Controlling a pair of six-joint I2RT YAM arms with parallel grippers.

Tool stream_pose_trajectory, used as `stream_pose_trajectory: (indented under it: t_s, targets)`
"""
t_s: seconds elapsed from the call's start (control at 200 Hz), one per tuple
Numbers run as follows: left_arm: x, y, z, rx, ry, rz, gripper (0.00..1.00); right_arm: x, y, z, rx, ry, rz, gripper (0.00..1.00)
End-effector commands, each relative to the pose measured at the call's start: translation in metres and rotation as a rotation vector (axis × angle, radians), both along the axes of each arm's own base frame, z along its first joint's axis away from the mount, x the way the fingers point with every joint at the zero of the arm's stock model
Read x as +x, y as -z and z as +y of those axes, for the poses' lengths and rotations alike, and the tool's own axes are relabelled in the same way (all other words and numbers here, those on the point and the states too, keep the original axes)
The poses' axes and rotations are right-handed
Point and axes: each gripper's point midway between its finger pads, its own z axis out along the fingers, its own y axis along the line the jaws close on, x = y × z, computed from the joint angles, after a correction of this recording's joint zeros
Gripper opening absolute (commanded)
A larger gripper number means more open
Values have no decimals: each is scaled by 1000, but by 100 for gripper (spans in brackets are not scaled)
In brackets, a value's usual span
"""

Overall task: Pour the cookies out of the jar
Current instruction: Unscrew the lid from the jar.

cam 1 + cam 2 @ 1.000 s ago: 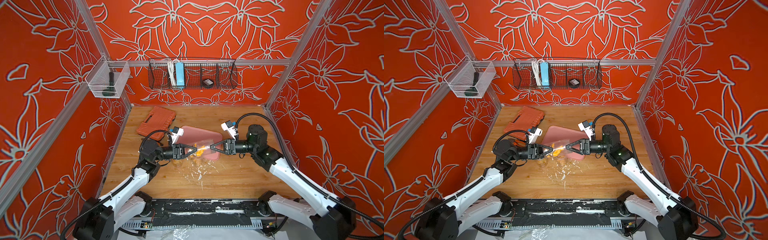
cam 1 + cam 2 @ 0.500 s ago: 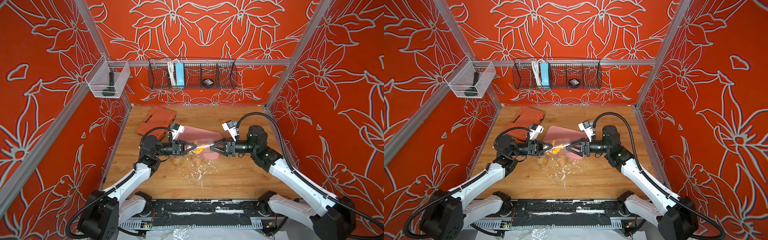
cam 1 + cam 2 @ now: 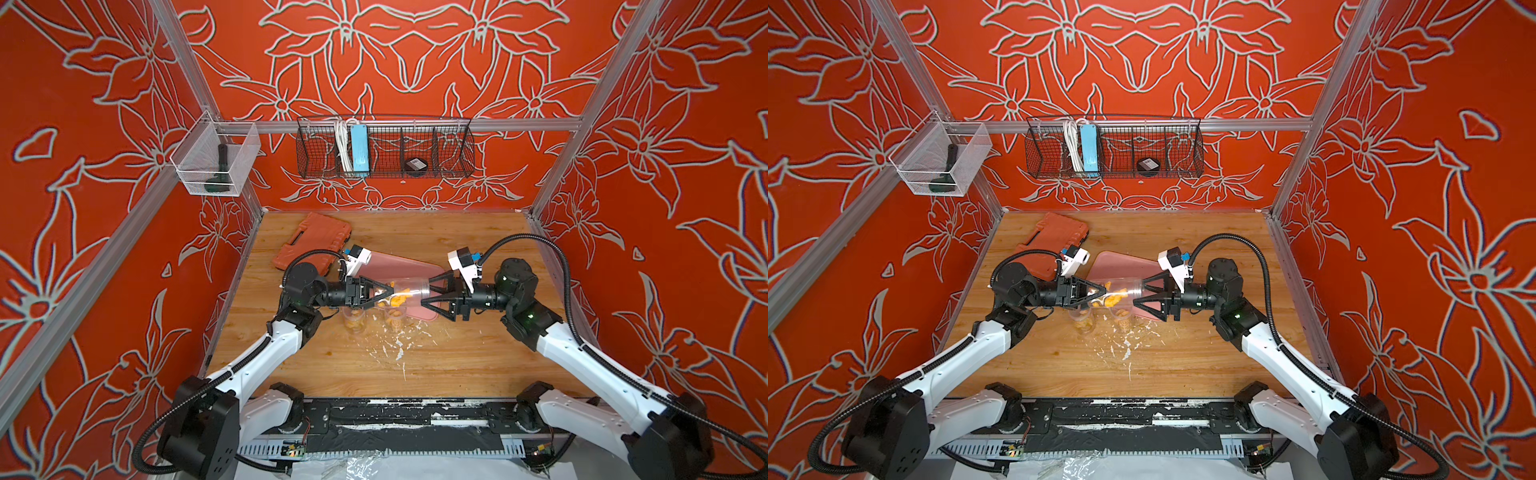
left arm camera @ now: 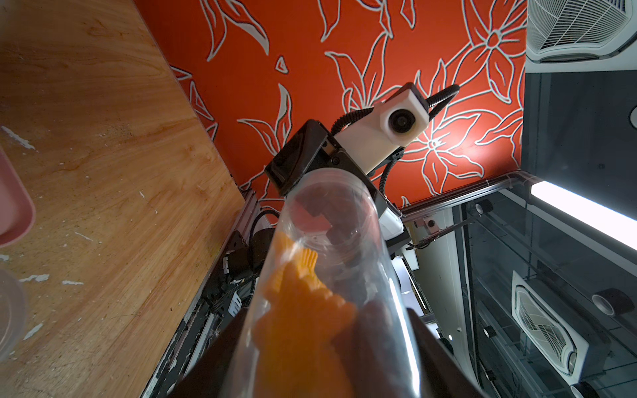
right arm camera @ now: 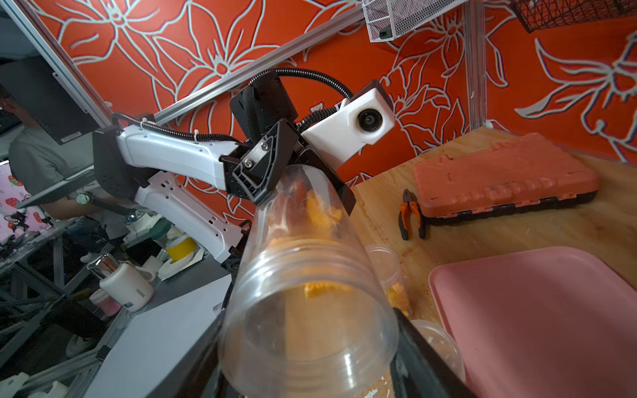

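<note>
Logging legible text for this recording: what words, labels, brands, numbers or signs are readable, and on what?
None can be read.
Small dark print on the white mug: too blurred.
Pale label on the black item in the wire basket: too small.
No markings visible on the jar, pink tray or orange case.
</note>
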Motion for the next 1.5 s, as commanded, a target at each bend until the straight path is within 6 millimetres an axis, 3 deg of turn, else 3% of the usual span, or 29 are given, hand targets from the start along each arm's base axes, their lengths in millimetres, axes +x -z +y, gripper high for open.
stream_pose_trajectory:
  t_s: [0.0,0.095,0.185,0.245,0.43,0.55,0.651,0.771,0.906,1.211,1.491]
  targets:
    - [4,7,6,23,2,77,45,11,-21,-10,8,65,-320,46]
    - [5,6,6,26,2,76,45,11,-16,-10,-20,62,-375,48]
    - [6,4,6,26,1,68,45,15,-14,-9,-37,71,-369,69]
    - [7,3,6,26,-1,65,46,16,-17,-9,-24,84,-342,77]
    - [6,-2,6,23,-1,46,45,22,-36,-20,44,199,-45,98]
    - [4,-5,7,23,4,32,46,35,-20,-39,-1,375,366,99]
    - [3,-7,7,28,8,20,46,17,-22,-31,-33,257,667,99]
    - [0,-10,7,25,14,4,46,13,-15,-30,-4,234,931,94]
    - [-3,-15,7,20,29,-13,46,3,-28,-23,82,101,1016,94]
    - [-12,-24,8,1,48,-33,46,-12,-16,-9,36,8,1083,91]
    - [-15,-27,8,-2,52,-42,45,-15,-20,8,55,-60,1080,88]
